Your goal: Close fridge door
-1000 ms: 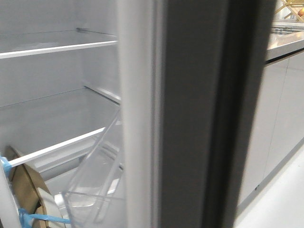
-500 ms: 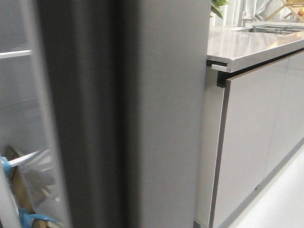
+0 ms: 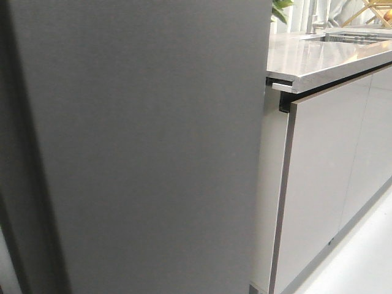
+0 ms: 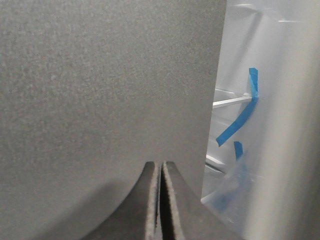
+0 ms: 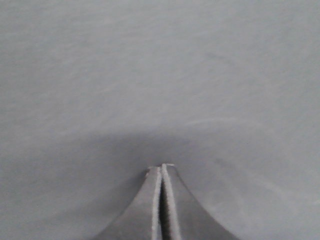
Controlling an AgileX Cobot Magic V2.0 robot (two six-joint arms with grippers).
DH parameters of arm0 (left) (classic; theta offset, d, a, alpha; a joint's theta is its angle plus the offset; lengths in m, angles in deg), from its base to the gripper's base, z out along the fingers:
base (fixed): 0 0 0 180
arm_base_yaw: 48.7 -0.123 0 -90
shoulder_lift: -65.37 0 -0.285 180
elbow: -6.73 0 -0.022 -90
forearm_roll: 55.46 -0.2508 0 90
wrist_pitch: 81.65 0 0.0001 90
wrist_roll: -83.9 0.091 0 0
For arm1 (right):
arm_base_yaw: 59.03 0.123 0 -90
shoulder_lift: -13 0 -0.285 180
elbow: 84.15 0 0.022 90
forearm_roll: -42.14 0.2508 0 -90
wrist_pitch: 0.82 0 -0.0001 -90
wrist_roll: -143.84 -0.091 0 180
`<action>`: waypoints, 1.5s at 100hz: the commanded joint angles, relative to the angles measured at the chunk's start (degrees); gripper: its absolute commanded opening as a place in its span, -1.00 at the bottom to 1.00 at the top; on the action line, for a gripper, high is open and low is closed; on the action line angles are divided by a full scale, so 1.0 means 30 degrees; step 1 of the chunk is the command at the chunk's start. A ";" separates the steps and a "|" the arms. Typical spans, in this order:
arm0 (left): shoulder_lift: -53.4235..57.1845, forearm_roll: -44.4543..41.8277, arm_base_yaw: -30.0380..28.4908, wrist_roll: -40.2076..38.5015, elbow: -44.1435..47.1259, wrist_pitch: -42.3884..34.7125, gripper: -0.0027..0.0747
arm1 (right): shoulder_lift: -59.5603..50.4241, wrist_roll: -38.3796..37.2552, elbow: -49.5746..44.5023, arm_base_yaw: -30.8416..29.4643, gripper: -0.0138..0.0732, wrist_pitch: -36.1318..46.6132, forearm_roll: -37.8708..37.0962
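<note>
The fridge door [image 3: 141, 147] is a matte dark-grey slab that fills most of the front view, close to the camera. In the left wrist view my left gripper [image 4: 161, 164] is shut and empty, its tips against the door's outer face [image 4: 100, 90] near the door's free edge. Past that edge the white fridge interior [image 4: 270, 75] with blue tape strips [image 4: 245, 115] still shows through a gap. In the right wrist view my right gripper [image 5: 161, 166] is shut and empty, its tips on or just off the door's grey face [image 5: 160, 75]. Neither gripper shows in the front view.
To the right of the fridge stand pale glossy cabinet fronts [image 3: 324, 177] under a grey countertop [image 3: 324, 55]. A strip of white floor [image 3: 361, 263] runs at the lower right. A plant and a wooden rack stand far back on the counter.
The door has swung across the front view from right to left. The shelves, clear bins and tape seen a second ago are now hidden behind its outer face.
</note>
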 commanded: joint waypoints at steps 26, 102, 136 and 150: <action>-0.0362 0.0032 0.0089 -0.0068 0.0533 -0.1468 -0.99 | 0.2360 0.0019 0.0912 -0.0319 -0.86 0.5632 0.0121; -0.0362 0.0032 0.0089 -0.0068 0.0533 -0.1468 -0.99 | -0.0390 0.0207 -0.3194 -0.2577 -0.86 0.6844 -0.0681; -0.0362 0.0032 0.0089 -0.0068 0.0533 -0.1468 -0.99 | -0.7400 0.0207 -0.9948 -0.6184 -0.86 0.6639 -0.1262; -0.0362 0.0032 0.0089 -0.0068 0.0533 -0.1468 -0.99 | -1.0674 0.0207 -1.2895 -0.7816 -0.86 0.6639 -0.1569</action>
